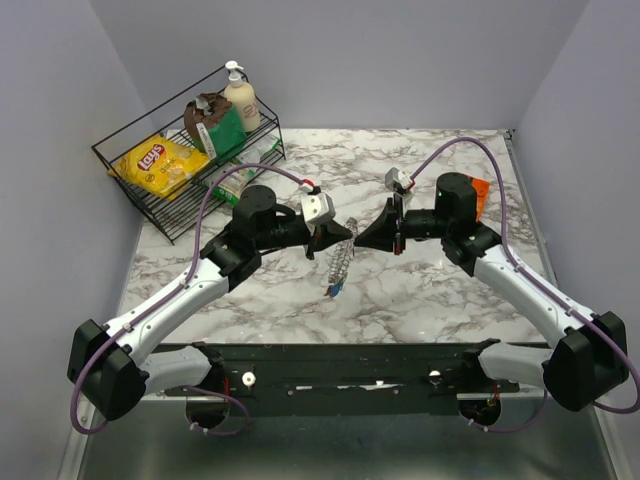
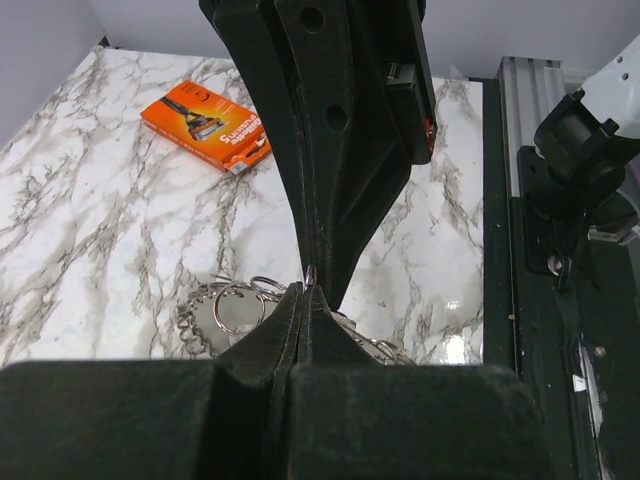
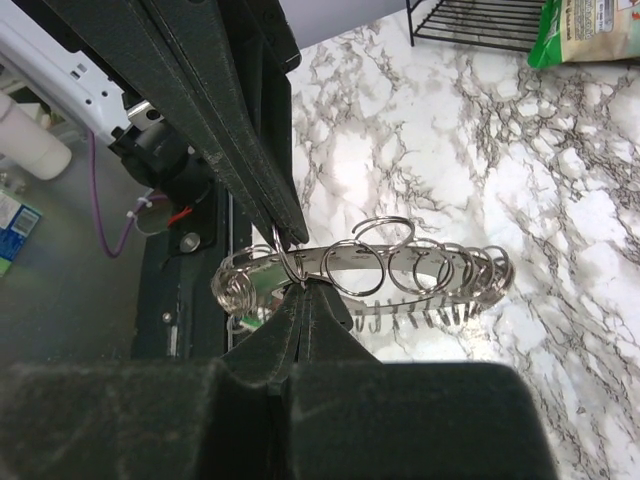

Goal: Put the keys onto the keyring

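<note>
— What are the hands doing?
— The left hand (image 2: 308,292) and right hand (image 3: 301,288) are both clenched, tip to tip, pinching a wire loop of the keyring (image 3: 395,258).
— Where is it?
— It hangs above the table (image 1: 420,290), on the left arm's side of the orange box (image 1: 478,195). A blue key (image 1: 335,289) dangles lowest.

- White, grey-veined marble surface (image 1: 420,290).
- Black wire rack (image 1: 130,195) stands on its far left corner.
- Orange box (image 2: 205,125) lies flat near the far right edge.
</note>
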Controlling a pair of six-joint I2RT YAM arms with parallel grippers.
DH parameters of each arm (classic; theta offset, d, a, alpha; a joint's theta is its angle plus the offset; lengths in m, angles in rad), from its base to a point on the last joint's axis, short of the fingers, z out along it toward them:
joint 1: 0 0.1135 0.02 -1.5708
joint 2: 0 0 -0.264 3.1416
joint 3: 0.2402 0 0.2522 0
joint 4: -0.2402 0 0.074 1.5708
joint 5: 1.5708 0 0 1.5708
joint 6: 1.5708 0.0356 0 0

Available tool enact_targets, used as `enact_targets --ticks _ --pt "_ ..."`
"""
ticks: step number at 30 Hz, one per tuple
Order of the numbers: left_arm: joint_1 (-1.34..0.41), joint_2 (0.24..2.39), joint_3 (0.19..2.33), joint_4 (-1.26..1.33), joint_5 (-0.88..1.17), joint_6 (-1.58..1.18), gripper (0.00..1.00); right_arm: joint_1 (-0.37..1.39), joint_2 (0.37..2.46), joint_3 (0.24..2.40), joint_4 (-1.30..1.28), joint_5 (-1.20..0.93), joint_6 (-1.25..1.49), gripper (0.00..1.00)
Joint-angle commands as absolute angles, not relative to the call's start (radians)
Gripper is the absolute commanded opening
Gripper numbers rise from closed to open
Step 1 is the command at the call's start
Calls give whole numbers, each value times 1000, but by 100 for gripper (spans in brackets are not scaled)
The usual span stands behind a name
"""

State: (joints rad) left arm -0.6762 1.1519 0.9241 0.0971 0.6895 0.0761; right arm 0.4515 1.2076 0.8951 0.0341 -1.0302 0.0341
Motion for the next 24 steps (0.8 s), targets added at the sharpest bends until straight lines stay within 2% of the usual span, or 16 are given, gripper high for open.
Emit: enact_targets --ticks 1,15,24 --pt "-680 1124 925 212 727 57 0 456 1210 919 29 -1048 31 2" --pt "-678 1103 868 301 655 20 0 456 1121 891 11 -993 9 45" --pt "-677 1089 833 354 601 5 0 456 1072 873 12 -989 -29 63"
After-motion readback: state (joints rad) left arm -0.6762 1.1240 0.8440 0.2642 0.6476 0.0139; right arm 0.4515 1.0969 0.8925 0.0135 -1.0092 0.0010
